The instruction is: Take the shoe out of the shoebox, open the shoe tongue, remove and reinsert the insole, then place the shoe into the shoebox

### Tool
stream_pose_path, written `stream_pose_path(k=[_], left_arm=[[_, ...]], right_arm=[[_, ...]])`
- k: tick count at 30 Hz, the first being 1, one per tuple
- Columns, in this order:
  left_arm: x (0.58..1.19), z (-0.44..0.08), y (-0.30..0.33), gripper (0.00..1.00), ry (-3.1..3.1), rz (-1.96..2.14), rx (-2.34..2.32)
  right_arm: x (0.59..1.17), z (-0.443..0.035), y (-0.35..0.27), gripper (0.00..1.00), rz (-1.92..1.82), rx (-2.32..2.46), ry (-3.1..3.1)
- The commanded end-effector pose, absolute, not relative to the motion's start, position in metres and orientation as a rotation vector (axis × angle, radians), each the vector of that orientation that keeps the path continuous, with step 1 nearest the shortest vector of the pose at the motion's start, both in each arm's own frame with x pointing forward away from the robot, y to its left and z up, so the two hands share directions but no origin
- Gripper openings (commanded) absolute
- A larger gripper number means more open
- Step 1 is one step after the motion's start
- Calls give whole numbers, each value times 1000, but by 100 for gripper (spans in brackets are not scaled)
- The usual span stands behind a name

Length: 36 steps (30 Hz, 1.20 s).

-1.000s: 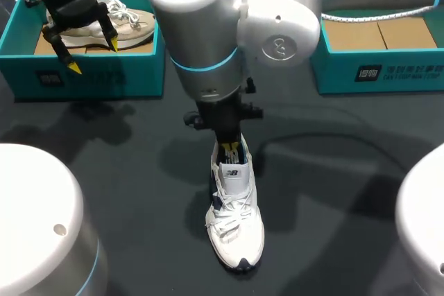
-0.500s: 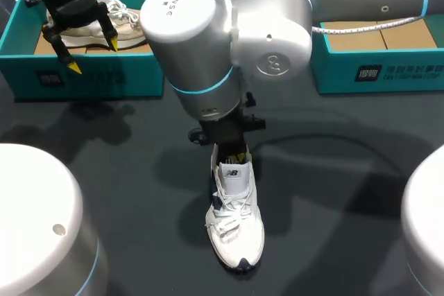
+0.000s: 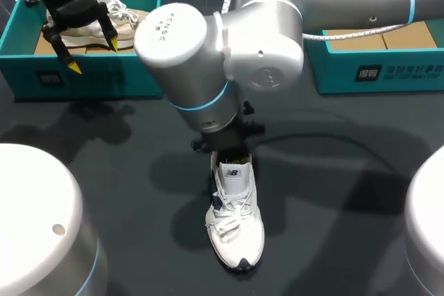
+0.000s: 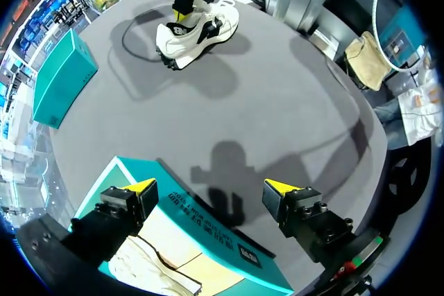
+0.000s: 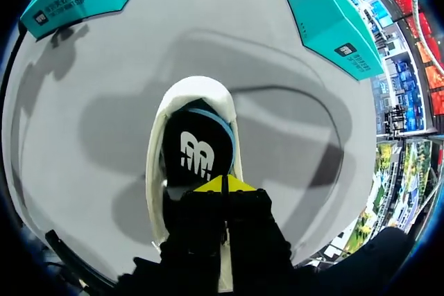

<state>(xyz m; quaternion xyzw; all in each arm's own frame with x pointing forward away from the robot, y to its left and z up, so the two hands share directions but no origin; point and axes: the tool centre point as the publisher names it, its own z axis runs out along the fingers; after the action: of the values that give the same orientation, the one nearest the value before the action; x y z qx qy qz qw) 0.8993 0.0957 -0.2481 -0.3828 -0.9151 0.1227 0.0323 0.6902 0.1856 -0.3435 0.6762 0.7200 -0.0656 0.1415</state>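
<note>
Fingertips (image 5: 210, 186) of my right gripper (image 5: 223, 185) are pressed together, yellow against yellow, down in the heel opening of the white shoe (image 3: 236, 220), right at the dark insole (image 5: 198, 150). The shoe stands upright mid-table (image 3: 333, 192), its toe pointing toward my base. My left gripper (image 3: 92, 53) hangs with its fingers spread wide and gripping nothing, over the front wall of the teal shoebox (image 3: 90, 77), which holds a beige shoe (image 3: 132, 22). A second teal box (image 3: 374, 67) sits far right.

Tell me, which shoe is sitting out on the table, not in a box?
The white shoe under the right tool. The beige shoe lies inside the left teal shoebox.
</note>
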Motion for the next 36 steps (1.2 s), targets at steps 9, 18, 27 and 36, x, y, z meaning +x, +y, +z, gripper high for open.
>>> stream_pose_path(k=[9,18,27,36], left_arm=[[900,-248,96,100,-2816,374,-1180],[900,-248,96,100,-2816,374,-1180],[900,-248,96,100,-2816,374,-1180],[900,-248,96,100,-2816,374,-1180]], right_arm=[[686,-368,182,0,-159,2101,1728],[695,-399,182,0,-127,2150,1806],[698,-396,185,0,-103,2149,1834],[703,-367,188,0,-41,2117,1823]])
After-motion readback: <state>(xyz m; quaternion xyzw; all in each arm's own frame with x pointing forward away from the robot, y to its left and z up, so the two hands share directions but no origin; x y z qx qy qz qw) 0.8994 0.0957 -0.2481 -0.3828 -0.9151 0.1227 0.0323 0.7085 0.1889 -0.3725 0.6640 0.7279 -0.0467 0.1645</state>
